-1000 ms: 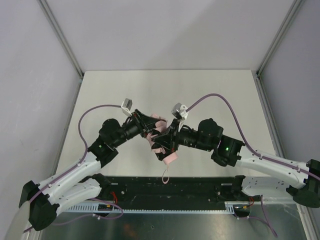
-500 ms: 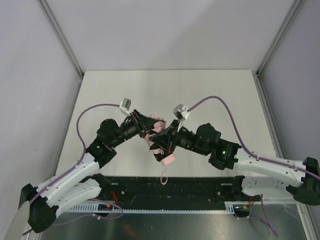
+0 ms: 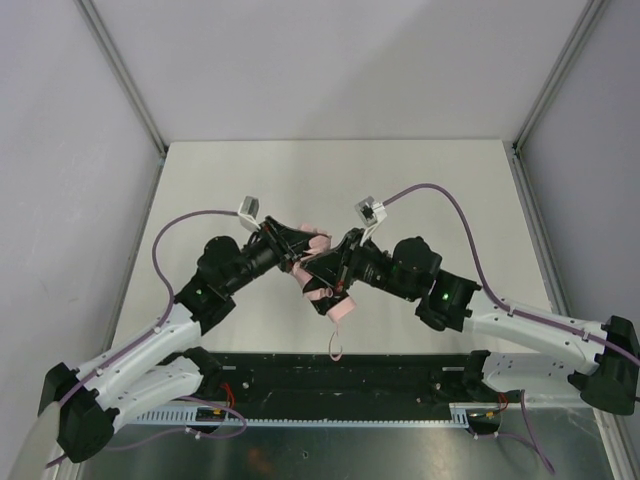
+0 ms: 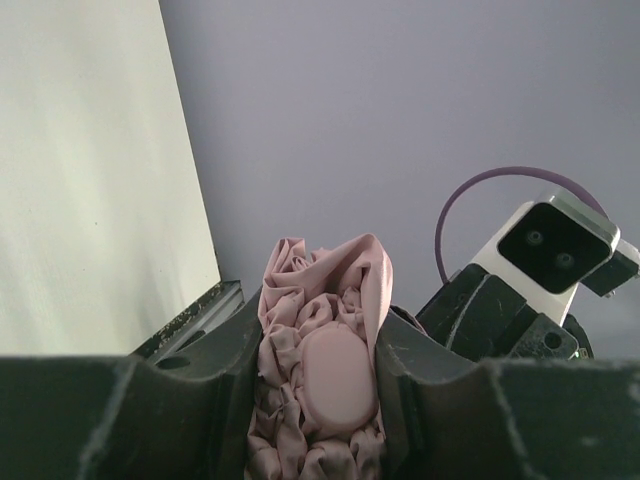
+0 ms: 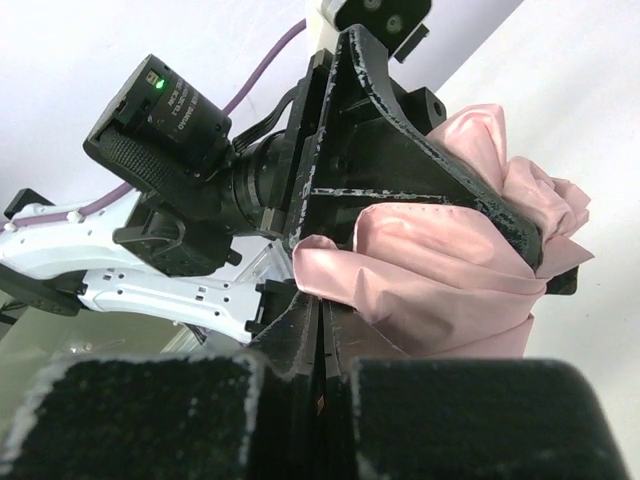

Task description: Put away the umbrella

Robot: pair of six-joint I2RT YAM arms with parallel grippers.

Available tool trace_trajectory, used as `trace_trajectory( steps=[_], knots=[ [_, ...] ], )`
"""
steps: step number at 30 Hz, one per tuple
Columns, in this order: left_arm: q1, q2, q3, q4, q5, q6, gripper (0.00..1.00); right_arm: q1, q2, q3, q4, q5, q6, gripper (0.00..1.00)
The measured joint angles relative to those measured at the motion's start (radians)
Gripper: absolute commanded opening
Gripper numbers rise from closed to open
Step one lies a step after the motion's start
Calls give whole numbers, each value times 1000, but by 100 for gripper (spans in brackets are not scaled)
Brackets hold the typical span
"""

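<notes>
- The left gripper [image 4: 320, 335] is clamping the bunched pink umbrella [image 4: 322, 380] between its fingers, over the table's [image 3: 420, 190] near part.
- The right gripper [image 5: 320, 322] is pressing its fingers together just beneath the fabric.

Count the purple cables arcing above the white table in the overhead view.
2. One thin purple cable arcs off the left arm's wrist, the other off the right arm's wrist; further lengths may be hidden.
</notes>
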Motion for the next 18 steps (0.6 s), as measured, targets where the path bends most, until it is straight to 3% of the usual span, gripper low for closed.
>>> trace_trajectory(
  steps=[5, 12, 18],
  knots=[
    [0, 10, 1, -9, 26, -23, 0, 72, -11, -9, 6, 94, -137, 0],
    [0, 28, 10, -79, 69, -68, 0, 264, 55, -2, 22, 431, -497, 0],
    [18, 53, 25, -238, 44, -60, 0, 359, 187, 19, 52, 677, -670, 0]
  ],
)
